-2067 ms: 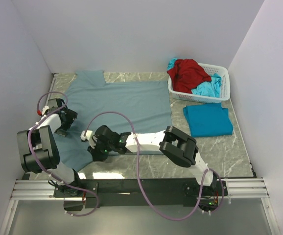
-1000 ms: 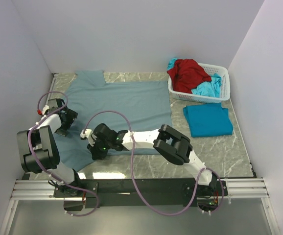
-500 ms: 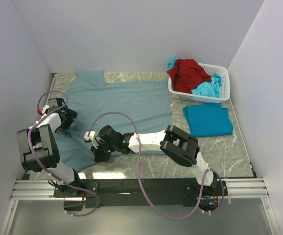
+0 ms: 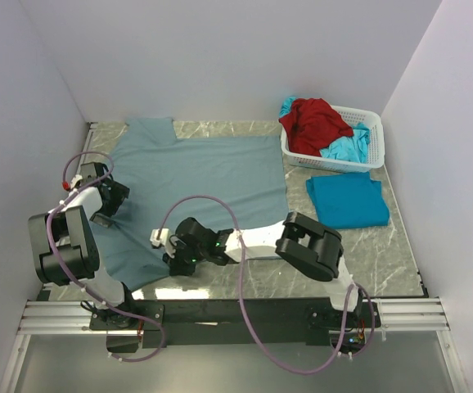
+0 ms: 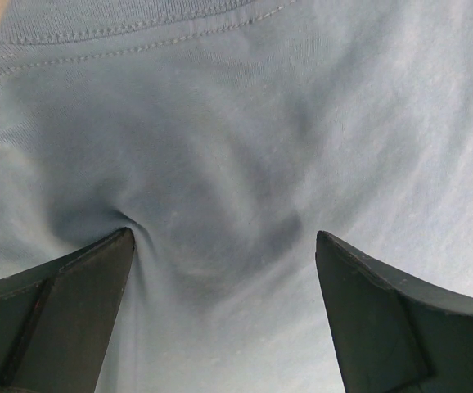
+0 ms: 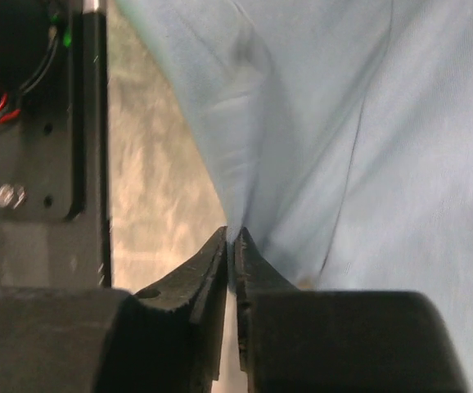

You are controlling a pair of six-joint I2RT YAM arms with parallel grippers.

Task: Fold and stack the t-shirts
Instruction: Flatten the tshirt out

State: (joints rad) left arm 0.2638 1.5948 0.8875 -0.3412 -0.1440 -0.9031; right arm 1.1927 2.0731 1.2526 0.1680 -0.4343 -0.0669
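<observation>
Well, I count four shirts: one grey-blue shirt (image 4: 204,176) flat on the counter (image 4: 384,254), one folded turquoise shirt (image 4: 347,201) beside it, and one red shirt (image 4: 312,123) and one crumpled turquoise shirt (image 4: 347,150) in one basket (image 4: 374,123). The left arm (image 4: 65,246) bends down to the grey-blue shirt's left side, where the left hand (image 5: 224,246) is spread wide and presses the cloth. The right arm (image 4: 306,246) lies low across the counter, and the right hand (image 6: 232,241) pinches the shirt's near edge.

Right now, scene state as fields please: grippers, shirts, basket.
left gripper: open, fingertips pressing down on grey-blue shirt
right gripper: shut on grey-blue shirt's near edge
grey-blue shirt: spread on table, unfolded
folded turquoise shirt: on table, beside basket's near side
basket: holds red shirt and crumpled turquoise shirt
</observation>
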